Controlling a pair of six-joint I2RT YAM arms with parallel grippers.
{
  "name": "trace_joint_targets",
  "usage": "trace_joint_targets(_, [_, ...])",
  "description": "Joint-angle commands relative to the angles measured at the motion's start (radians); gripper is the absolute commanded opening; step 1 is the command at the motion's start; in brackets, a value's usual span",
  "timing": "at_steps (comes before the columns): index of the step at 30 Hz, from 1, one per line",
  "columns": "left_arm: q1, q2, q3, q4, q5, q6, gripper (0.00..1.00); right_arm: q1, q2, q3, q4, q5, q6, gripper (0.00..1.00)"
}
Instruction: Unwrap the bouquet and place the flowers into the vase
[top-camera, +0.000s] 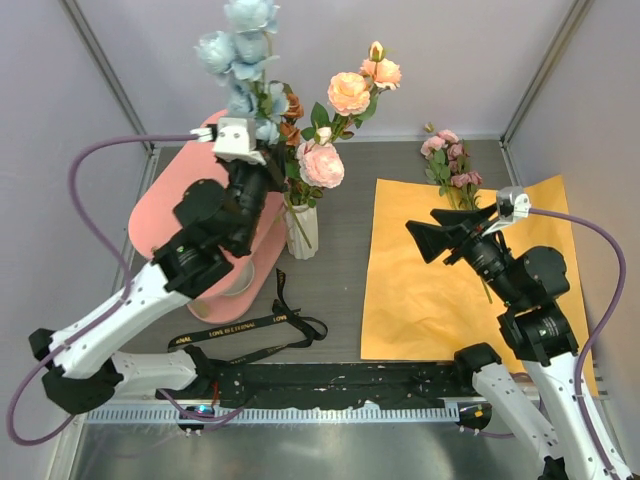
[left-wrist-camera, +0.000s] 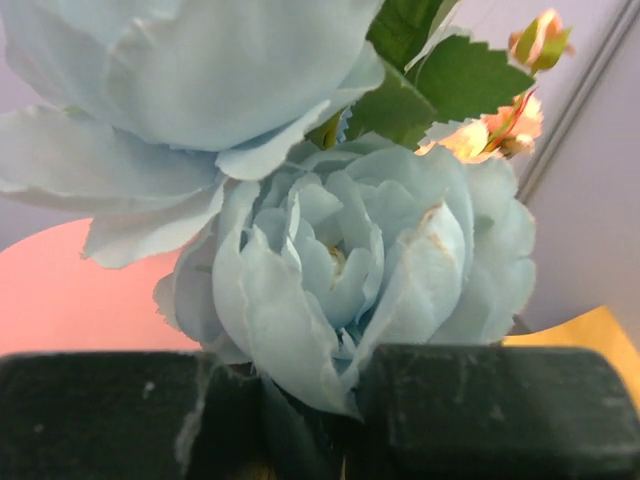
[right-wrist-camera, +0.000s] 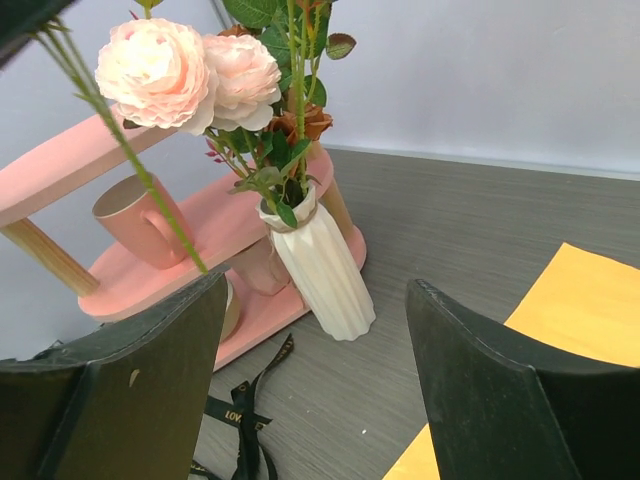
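Blue roses (top-camera: 243, 45) aloft by the vase (top-camera: 302, 232), right pincer (top-camera: 440, 230) free.
My left pincer (left-wrist-camera: 305, 410) is clamped on the blue roses' stem, raised beside the vase, which stands left of the bench's (top-camera: 345, 250) middle holding pink and peach roses (top-camera: 335, 120). My right pincer gapes wide, empty, over the orange paper (top-camera: 415, 300) on the right side; mauve roses (top-camera: 450, 165) lie at its far edge.

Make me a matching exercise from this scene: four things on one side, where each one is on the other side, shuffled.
1 vase
2 ribbon
3 mauve flowers
4 pale blue flowers

A stem lying across the orange paper
B gripped in the left tool
C upright beside the pink shelf
D loose on the table's near side

Pairs: 1-C, 2-D, 3-A, 4-B
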Motion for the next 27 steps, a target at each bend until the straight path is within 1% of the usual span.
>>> trace_joint_targets(1, [0.042, 0.052, 0.032, 0.248, -0.023, 0.119, 0.00, 0.002, -0.034, 0.026, -0.027, 0.077, 0.006, 0.78])
trace_joint_targets(3, [0.058, 0.086, 0.044, 0.291, 0.023, 0.159, 0.00, 0.002, -0.044, 0.029, -0.038, 0.080, 0.006, 0.78])
trace_joint_targets(4, [0.058, 0.095, 0.050, 0.299, 0.034, 0.208, 0.00, 0.001, -0.048, 0.029, -0.041, 0.082, 0.006, 0.78])
trace_joint_targets(8, [0.062, 0.127, 0.051, 0.343, 0.104, 0.323, 0.00, 0.002, -0.055, 0.025, -0.043, 0.091, -0.001, 0.79])
trace_joint_targets(11, [0.073, 0.132, 0.035, 0.383, 0.101, 0.334, 0.00, 0.002, -0.051, 0.021, -0.043, 0.092, -0.004, 0.79])
trace_joint_targets(17, [0.097, 0.149, 0.023, 0.458, 0.140, 0.369, 0.00, 0.002, -0.044, 0.012, -0.031, 0.091, -0.003, 0.79])
trace_joint_targets(22, [0.111, 0.192, 0.052, 0.460, 0.152, 0.398, 0.00, 0.001, -0.044, 0.011, -0.032, 0.095, -0.006, 0.79])
trace_joint_targets(27, [0.124, 0.213, 0.028, 0.480, 0.158, 0.395, 0.00, 0.002, -0.045, 0.009, -0.032, 0.099, -0.009, 0.79])
